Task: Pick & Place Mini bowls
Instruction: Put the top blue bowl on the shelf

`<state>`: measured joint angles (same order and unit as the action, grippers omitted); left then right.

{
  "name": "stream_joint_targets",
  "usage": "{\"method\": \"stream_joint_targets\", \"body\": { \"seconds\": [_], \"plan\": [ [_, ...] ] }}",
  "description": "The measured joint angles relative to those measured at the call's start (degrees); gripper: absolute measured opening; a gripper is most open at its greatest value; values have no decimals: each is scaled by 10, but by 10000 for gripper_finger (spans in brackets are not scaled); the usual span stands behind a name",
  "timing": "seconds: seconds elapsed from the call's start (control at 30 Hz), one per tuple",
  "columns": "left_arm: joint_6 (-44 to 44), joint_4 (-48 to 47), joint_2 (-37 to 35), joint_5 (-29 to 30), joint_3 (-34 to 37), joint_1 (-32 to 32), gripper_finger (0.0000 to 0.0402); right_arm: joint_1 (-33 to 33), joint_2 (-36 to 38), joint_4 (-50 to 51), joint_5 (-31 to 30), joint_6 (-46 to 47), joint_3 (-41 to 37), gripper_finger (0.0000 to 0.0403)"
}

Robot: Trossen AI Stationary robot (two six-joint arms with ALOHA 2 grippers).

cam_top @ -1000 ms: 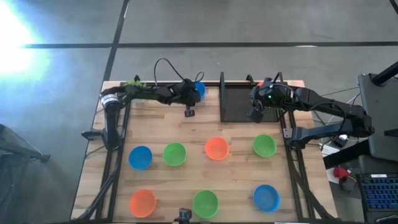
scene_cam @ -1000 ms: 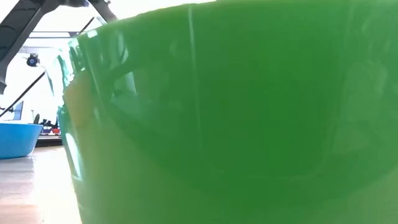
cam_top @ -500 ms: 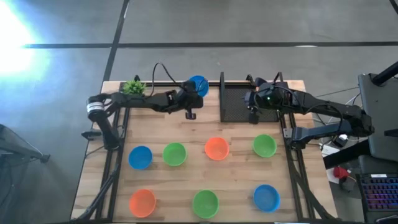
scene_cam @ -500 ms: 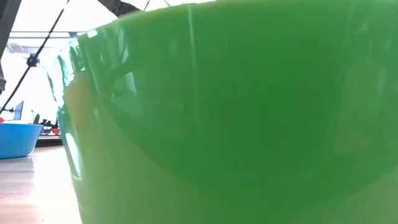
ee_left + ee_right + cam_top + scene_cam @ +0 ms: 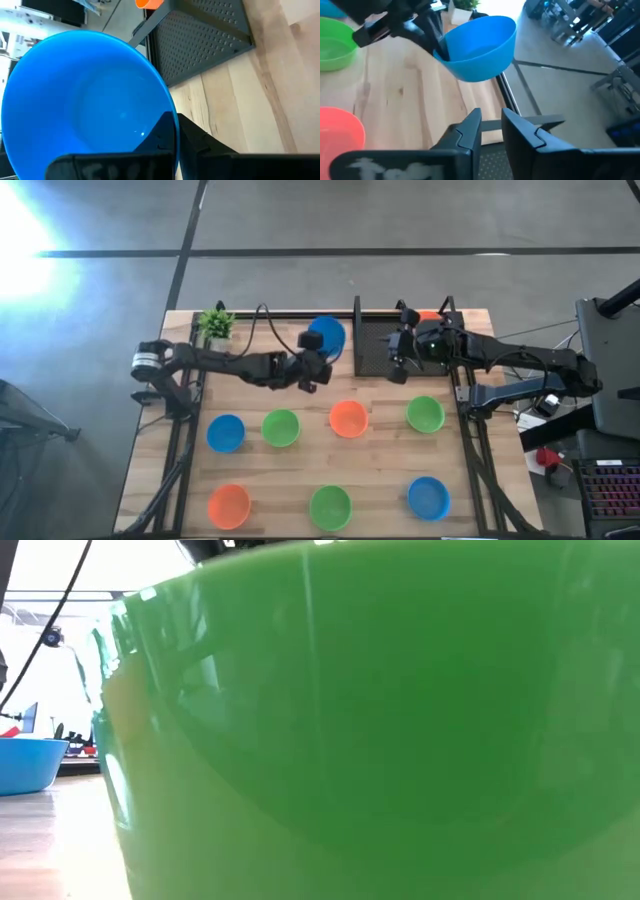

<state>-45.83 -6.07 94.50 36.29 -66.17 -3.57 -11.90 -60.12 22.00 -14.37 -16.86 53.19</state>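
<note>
Left arm carries a blue bowl toward the mesh bin

High view: since a second ago the left gripper (image 5: 318, 366) has lifted, staying near the back edge, and the blue bowl (image 5: 326, 336) it holds now sits just beside the dark mesh bin (image 5: 375, 345); likely a drop there is next. Seven bowls lie on the pale wood planks. The right gripper (image 5: 396, 368) moves over the bin.
Low view: a glossy green bowl (image 5: 380, 730) fills the frame.
Left wrist view: fingers pinch the smooth, round plastic rim; the bin is perforated metal.
Right wrist view: its fingers (image 5: 470, 131) stand slightly apart, holding nothing.
</note>
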Motion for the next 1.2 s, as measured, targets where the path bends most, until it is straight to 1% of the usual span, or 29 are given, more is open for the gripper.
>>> {"method": "stream_joint_targets", "body": {
  "seconds": [0.23, 0.4, 0.57, 0.77, 1.03, 1.2],
  "plan": [
    [-25, 14, 1, 33, 0, 38, 0, 16, -9, -64, 0, 17, -2, 119],
    [-53, 28, 1, 62, 0, 58, 0, 19, -54, -116, 1, 26, -4, 132],
    [-66, 29, 1, 106, 0, 63, 0, 19, -91, -146, 1, 31, 4, 128],
    [-70, 8, 1, 138, 0, 63, 0, 19, -103, -152, 10, 34, 22, 117],
    [-81, -2, 1, 144, 0, 63, 0, 19, -110, -205, 13, 75, 26, 112],
    [-81, -5, 1, 144, 0, 63, 0, 19, -150, -247, 14, 74, 26, 118]
  ]
}}
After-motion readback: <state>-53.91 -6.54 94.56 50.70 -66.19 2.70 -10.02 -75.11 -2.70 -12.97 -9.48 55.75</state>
